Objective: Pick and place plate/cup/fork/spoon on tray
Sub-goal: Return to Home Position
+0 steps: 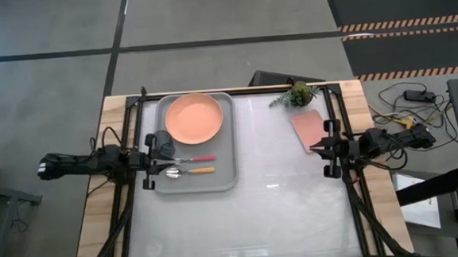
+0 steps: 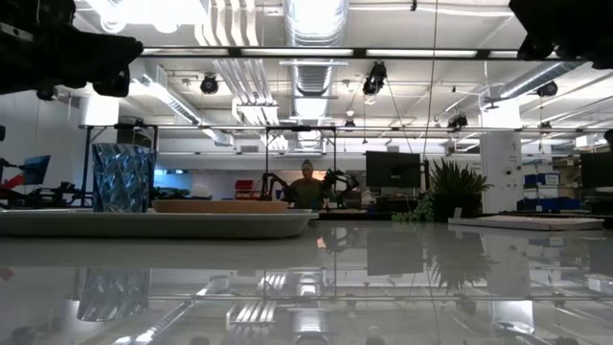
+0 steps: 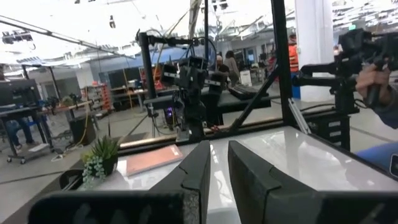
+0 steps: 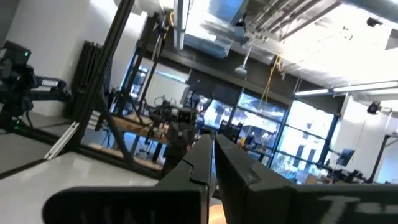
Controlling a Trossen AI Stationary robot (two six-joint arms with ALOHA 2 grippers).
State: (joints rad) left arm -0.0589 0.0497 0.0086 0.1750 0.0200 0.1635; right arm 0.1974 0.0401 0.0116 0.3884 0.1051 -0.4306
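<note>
The tray sits on the left part of the table. Four things lie in it. The plate is at the far end. The cup stands just beside the plate, at the tray's left side. The fork lies below the plate, and the spoon lies just next to the fork, both flat and side by side.

The left gripper waits at the tray's left edge, up off the table, its fingers almost together with nothing between them. The right gripper waits at the right side, near a pink slab and a small plant. Its fingers are pressed together and hold nothing.
</note>
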